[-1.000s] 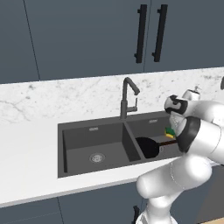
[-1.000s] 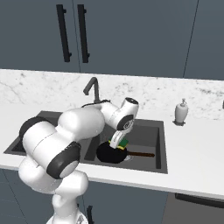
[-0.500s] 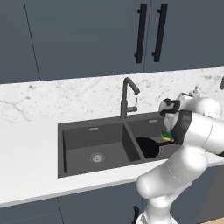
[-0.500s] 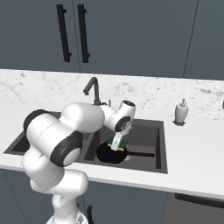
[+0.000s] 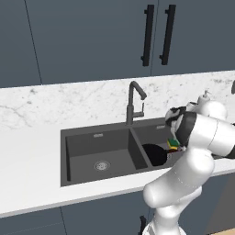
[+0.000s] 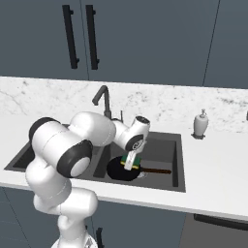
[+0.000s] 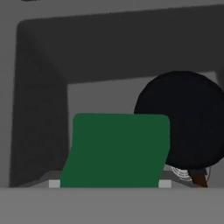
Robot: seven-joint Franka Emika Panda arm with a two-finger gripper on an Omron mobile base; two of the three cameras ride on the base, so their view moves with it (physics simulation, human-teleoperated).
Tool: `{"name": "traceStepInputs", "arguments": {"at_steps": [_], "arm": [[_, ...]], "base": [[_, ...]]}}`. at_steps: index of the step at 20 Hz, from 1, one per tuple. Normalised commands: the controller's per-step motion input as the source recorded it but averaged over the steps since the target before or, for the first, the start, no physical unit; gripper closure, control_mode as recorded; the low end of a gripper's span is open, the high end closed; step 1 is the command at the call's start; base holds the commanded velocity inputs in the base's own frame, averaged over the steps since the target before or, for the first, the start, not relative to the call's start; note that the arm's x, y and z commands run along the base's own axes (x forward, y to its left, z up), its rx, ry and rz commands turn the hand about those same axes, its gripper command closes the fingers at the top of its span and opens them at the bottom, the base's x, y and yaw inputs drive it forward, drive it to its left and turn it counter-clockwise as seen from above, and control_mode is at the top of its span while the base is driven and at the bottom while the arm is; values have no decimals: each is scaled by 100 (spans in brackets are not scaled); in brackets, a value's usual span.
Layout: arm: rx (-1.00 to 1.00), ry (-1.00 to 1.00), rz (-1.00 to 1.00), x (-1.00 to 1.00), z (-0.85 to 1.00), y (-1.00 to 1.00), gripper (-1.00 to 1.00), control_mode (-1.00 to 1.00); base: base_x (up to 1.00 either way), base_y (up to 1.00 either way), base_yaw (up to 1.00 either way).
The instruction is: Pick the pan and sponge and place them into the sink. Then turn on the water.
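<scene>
Two things are down in the right basin of the sink (image 6: 178, 160) now, or nearly: the pan (image 6: 121, 169) sits on the basin floor near the middle of the right base view, its handle poking right, and the sponge (image 6: 131, 160) is pinched in the gripper (image 6: 130, 162) just above it. Jaws clamped on the sponge, that's how it looks to me; in the hand view the green slab (image 7: 116, 151) fills the lower middle between the tips, with the pan (image 7: 181, 120) a black disc to its right. From the left base view I catch the sponge (image 5: 174, 144) as a speck of green and yellow at the right, tucked under the white forearm beside the pan (image 5: 153, 154). Now the risks. Let go from here and the sponge probably drops onto the pan's edge or beside it, fine either way, but a soft block can cling to one finger and get dragged back out on the lift. Bigger worry is the faucet (image 6: 101, 99), upper left of the gripper: the arm is folded tight over the basin, and swinging up to the lever could clip the spout or the basin wall. Reach for the soap bottle (image 6: 200, 124) at the right by mistake and no water comes.
</scene>
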Motion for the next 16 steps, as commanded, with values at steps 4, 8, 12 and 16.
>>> {"name": "traceStepInputs", "arguments": {"at_steps": [4, 8, 12, 16], "arm": [[0, -7, 0, 13, -23, 0, 100, -100], [0, 0, 1, 31, -13, 1, 100, -100], [0, 0, 4, 38, -1, 0, 100, -100], [0, 0, 7, 28, -6, 0, 100, -100]], "base": [[0, 0, 0], [0, 0, 0], [0, 0, 0], [0, 0, 0]]}}
